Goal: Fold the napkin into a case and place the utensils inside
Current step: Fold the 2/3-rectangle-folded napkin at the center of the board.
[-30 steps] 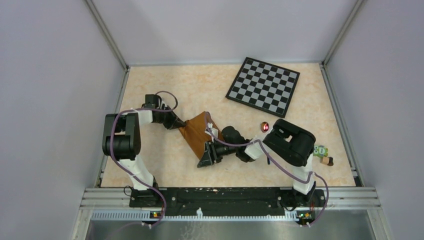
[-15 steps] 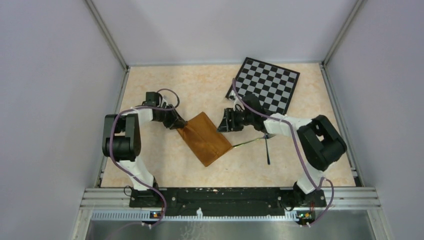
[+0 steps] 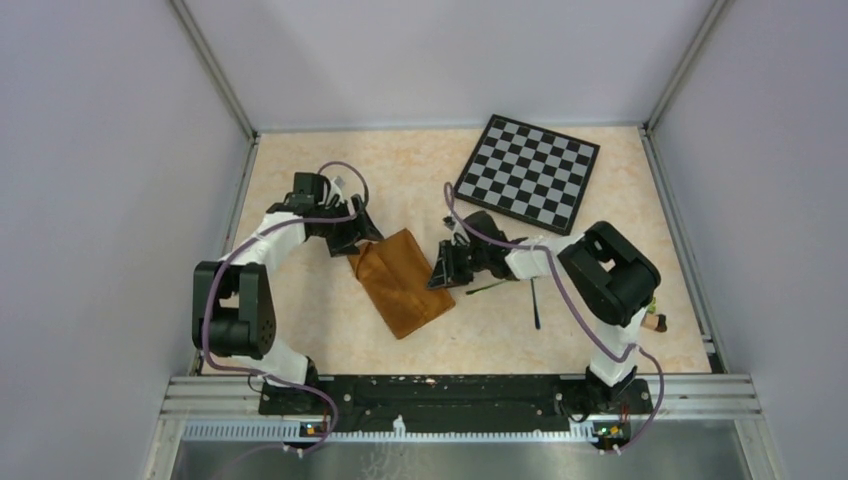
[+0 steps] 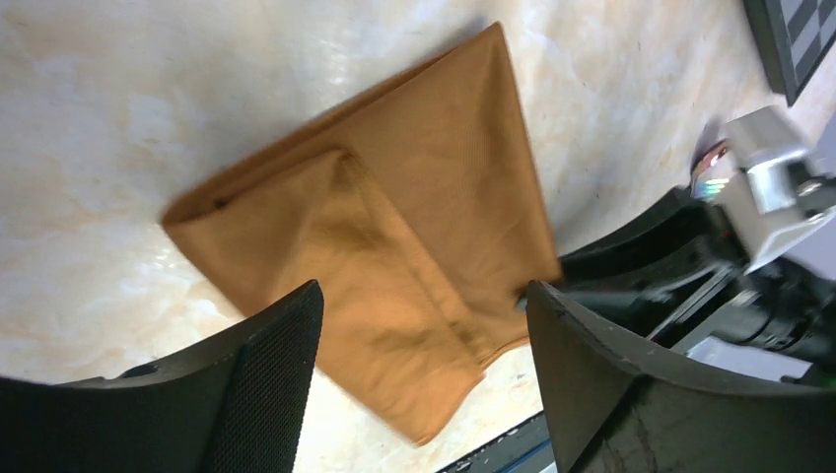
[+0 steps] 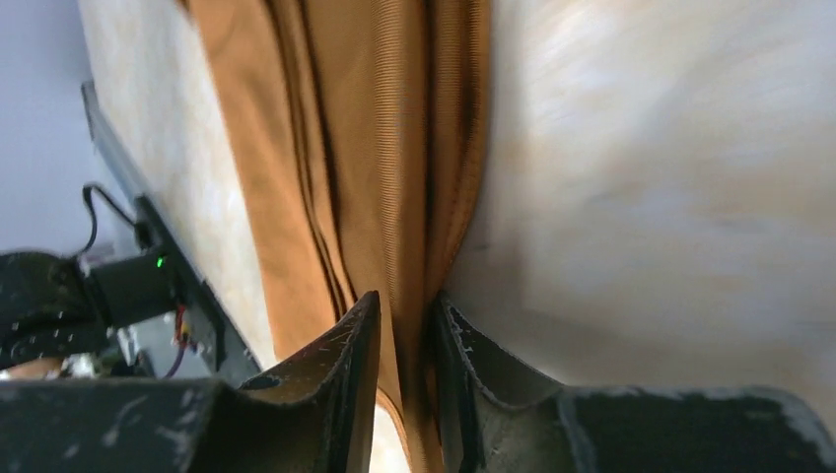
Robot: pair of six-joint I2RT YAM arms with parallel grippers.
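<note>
My right jaws pinch the napkin [image 5: 394, 148] edge between them, left jaws gaping open above it, so I'd lift slowly.

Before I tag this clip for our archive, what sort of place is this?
Likely a robot test cell: plain grey walls on aluminium framing enclose a marble-patterned tabletop, and the left arm and right arm are bolted to a rail at its near edge, flanking a napkin.

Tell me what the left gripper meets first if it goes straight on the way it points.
The napkin: it lies straight ahead of the left gripper, whose jaws are open, nothing in between, though depth is unclear.
</note>
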